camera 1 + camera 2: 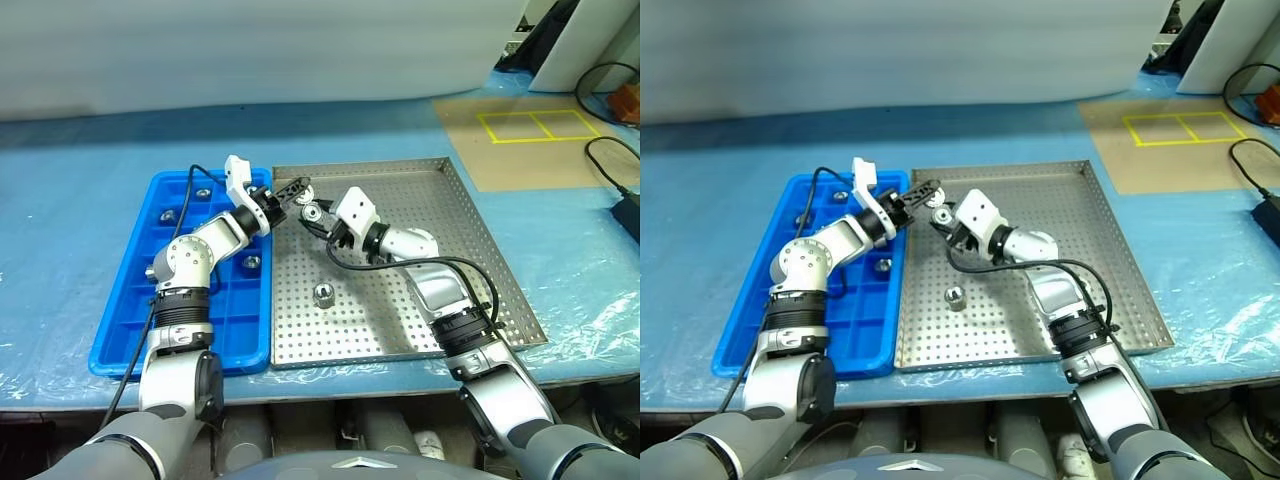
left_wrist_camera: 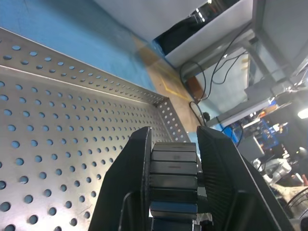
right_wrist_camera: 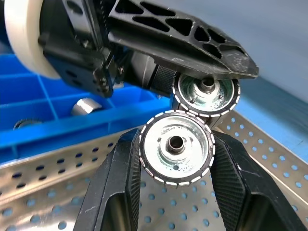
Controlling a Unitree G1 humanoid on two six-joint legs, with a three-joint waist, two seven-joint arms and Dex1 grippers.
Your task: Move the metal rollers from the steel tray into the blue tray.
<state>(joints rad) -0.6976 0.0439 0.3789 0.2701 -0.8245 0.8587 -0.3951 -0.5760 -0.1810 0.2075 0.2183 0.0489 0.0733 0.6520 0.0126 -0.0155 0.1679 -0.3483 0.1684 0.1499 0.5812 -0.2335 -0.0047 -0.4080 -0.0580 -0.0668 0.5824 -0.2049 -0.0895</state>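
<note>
One of the metal rollers (image 3: 176,147) sits clamped between the two black fingers of the right claw (image 1: 314,213), held above the far left part of the steel tray (image 1: 470,250); a second roller (image 3: 207,94), seen in the right wrist view, lies right against it, just under a finger of the left claw (image 1: 296,190); that left claw is narrowed and grips this roller, since the left wrist view shows it between its fingers (image 2: 137,163); the two claws meet tip to tip over the tray's edge nearest the blue tray (image 1: 120,320), each crowding the other; one more roller (image 1: 323,295) stands alone on the perforated floor, nearer the front rim and well apart from the claws; in the blue tray, which lies touching the steel tray's left rim, several rollers rest in separate compartments, among them one (image 1: 252,263) close to the shared edge and one (image 1: 167,215) farther left; the left arm reaches across this tray and covers some of its compartments; both trays lie on the bench (image 1: 60,220), covered in blue sheeting; to the far right a brown panel with yellow tape squares (image 1: 540,125) and black cables (image 1: 610,160) lie clear of the trays.
</note>
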